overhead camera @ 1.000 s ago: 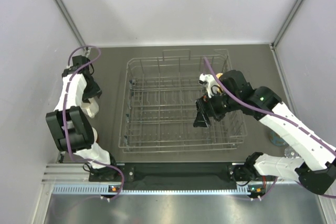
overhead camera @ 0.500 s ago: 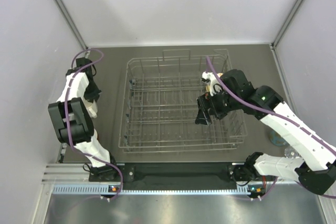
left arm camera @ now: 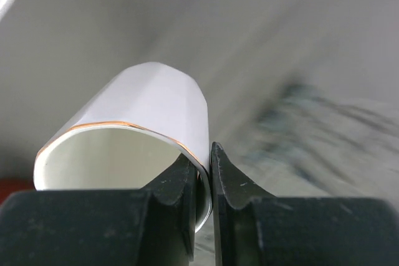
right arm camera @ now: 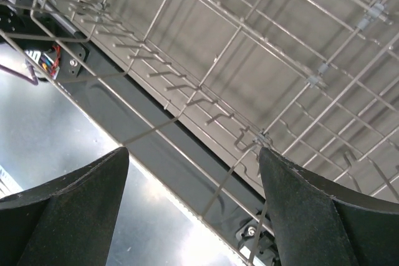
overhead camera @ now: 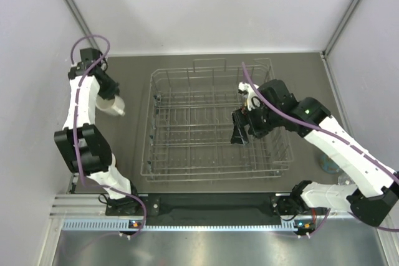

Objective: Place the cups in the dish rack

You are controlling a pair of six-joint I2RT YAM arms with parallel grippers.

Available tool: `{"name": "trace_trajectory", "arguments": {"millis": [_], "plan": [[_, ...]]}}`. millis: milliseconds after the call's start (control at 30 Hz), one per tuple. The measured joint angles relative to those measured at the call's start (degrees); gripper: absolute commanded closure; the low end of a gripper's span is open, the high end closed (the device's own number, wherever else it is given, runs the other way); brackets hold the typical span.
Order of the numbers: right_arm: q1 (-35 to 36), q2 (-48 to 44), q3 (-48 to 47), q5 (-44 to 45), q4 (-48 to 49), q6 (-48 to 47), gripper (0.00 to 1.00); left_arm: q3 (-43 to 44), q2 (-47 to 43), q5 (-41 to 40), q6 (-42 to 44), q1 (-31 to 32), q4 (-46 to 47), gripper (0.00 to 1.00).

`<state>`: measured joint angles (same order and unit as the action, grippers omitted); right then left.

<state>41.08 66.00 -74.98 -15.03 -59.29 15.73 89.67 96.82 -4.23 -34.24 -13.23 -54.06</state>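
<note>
My left gripper (left arm camera: pixel 204 154) is shut on the rim wall of a white cup (left arm camera: pixel 149 104) with a thin orange line round its mouth, one finger inside and one outside. In the top view that white cup (overhead camera: pixel 115 106) hangs tilted off the table, left of the dish rack (overhead camera: pixel 156 101), with the left gripper (overhead camera: pixel 107 98) just above it. Over the rack's right half my right gripper (overhead camera: pixel 239 131) stands open with nothing between its fingers. The right wrist view has the right gripper (right arm camera: pixel 190 154) over the rack's wires (right arm camera: pixel 218 60).
A bluish cup (overhead camera: pixel 328 165) stands on the table right of the rack, partly behind the right arm. A red patch (left arm camera: pixel 12 186) shows at the left wrist view's lower left edge. The enclosure's grey walls stand close on both sides.
My left gripper has shut on the white cup and lifted it up and toward the far side. The right gripper has drifted slightly toward the far side over the rack, still open.
</note>
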Motion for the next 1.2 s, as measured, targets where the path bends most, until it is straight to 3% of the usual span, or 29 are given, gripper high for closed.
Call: {"name": "trace_trajectory", "arguments": {"millis": [133,300,567,800,1100,1200], "plan": [[0.00,2.56,-3.41,0.11,-0.42,0.52,0.15,6.10,-5.14,6.60,-5.62,2.21,1.38,1.00],[-0.07,2.97,-5.64,0.31,-0.44,1.92,0.15,6.71,-14.40,17.31,-14.84,6.60,7.65,1.00],[-0.37,2.82,-6.12,0.70,-0.22,5.42,0.15,4.11,-17.79,30.05,-26.10,22.60,22.67,1.00],[-0.70,-1.16,-4.92,0.17,3.72,10.49,0.13,-10.34,-23.06,34.10,-33.46,34.29,38.95,1.00],[-0.74,-13.38,2.86,-0.35,11.45,17.31,0.06,-11.43,-20.72,33.35,-37.27,44.85,59.60,1.00],[-0.74,-16.90,4.48,-0.50,13.03,19.34,0.04,-11.43,-19.06,33.62,-37.92,46.71,62.69,1.00]]}}
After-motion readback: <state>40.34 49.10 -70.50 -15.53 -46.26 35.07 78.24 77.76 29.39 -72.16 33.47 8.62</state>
